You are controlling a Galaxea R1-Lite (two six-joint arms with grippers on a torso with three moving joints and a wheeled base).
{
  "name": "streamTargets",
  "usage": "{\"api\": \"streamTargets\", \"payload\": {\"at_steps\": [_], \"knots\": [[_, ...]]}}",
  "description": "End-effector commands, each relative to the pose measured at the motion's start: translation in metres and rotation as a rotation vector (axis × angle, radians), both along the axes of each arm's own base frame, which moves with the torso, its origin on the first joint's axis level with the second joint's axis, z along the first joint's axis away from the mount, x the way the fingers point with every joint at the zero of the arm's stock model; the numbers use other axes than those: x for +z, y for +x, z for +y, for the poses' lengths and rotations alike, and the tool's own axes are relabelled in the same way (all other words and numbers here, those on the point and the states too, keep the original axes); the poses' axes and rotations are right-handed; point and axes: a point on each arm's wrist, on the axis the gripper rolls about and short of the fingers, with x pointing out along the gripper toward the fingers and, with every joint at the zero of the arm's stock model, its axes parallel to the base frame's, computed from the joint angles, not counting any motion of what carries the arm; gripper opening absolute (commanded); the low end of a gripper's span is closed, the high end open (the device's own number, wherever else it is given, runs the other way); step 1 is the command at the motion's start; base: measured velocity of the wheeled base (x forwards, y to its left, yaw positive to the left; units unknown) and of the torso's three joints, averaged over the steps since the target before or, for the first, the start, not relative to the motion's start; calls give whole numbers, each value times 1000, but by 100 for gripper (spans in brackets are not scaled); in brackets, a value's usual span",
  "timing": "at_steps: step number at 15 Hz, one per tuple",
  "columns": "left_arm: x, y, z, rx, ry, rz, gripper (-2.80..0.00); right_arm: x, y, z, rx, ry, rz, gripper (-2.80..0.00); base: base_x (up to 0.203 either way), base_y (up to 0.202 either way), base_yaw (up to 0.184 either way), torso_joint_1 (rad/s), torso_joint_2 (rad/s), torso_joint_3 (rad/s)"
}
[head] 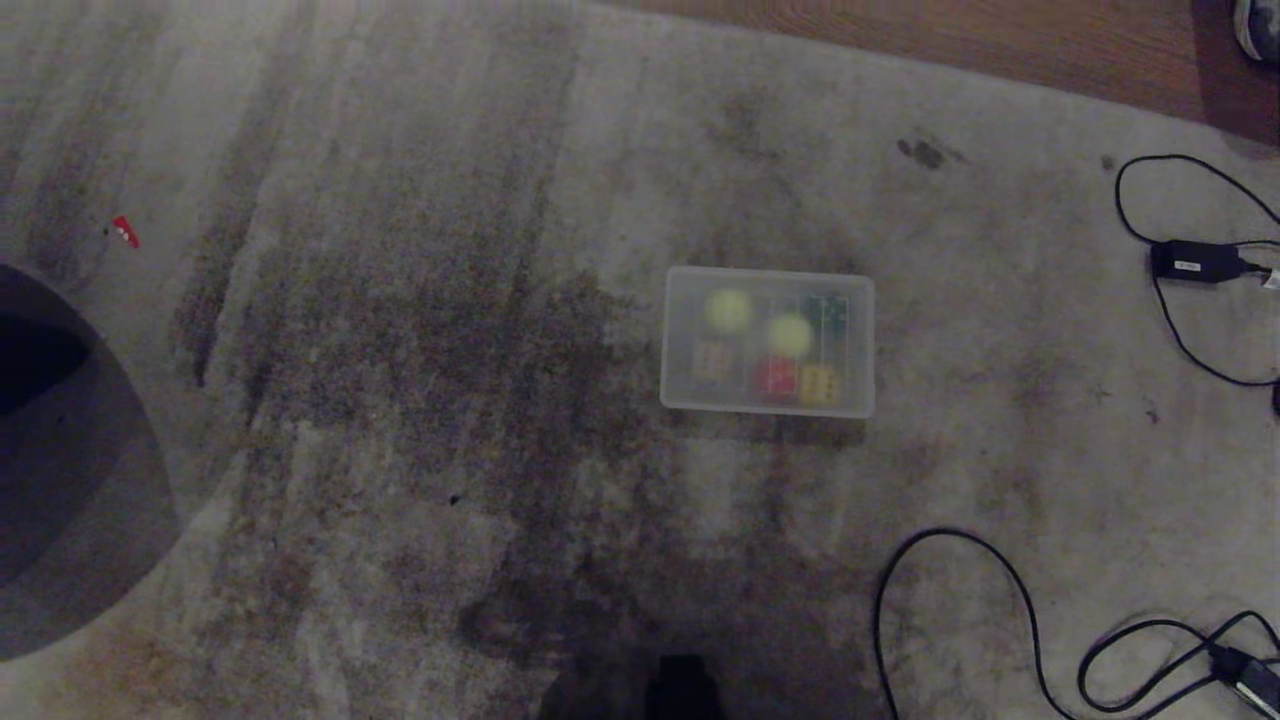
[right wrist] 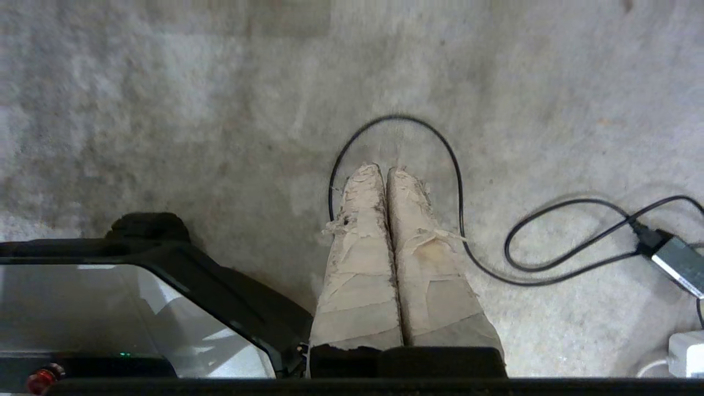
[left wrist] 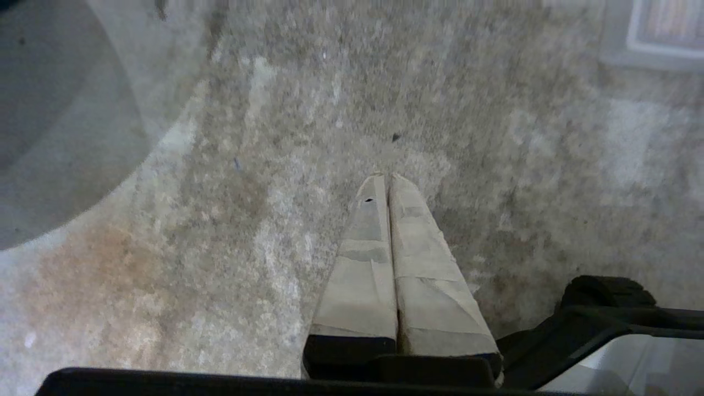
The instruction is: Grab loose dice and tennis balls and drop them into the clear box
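The clear box (head: pixel 768 341) sits on the stained grey carpet (head: pixel 420 420) out ahead of the robot, with neither gripper anywhere near it and neither arm showing in the head view. Inside it lie the two tennis balls (head: pixel 727 310), side by side toward the far wall, and four dice: the dark green die (head: pixel 826 314) in the far right corner, the beige-pink die (head: pixel 712 359) toward the near left, and the red die (head: pixel 775 378) just beside the yellow die (head: pixel 819 384) along the near wall.

The left gripper (left wrist: pixel 388 177) hangs over bare carpet with its taped fingers (left wrist: pixel 360 264) pressed together and nothing between them; only a corner of the box appears at the top right of its wrist view. The right gripper (right wrist: pixel 385 169) is likewise closed and empty, tips together, hovering above a loop of black cable (right wrist: pixel 456 165) on the carpet, well apart from the box. A black power adapter (head: pixel 1195 261) lies further to the right.
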Motion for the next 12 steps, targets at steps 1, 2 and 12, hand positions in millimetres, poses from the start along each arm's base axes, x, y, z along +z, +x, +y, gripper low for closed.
{"api": "streamTargets", "payload": {"at_steps": [1,2,12], "knots": [[0,0,0,1,0,2,-280,0,0,0,2,0,4,-280,0,0,0,2,2,197],[0,0,0,2,0,2,-280,0,0,0,1,0,4,-280,0,0,0,8,-4,199],[0,0,0,1,0,2,-280,0,0,0,4,-1,4,-280,0,0,0,1,2,203]]}}
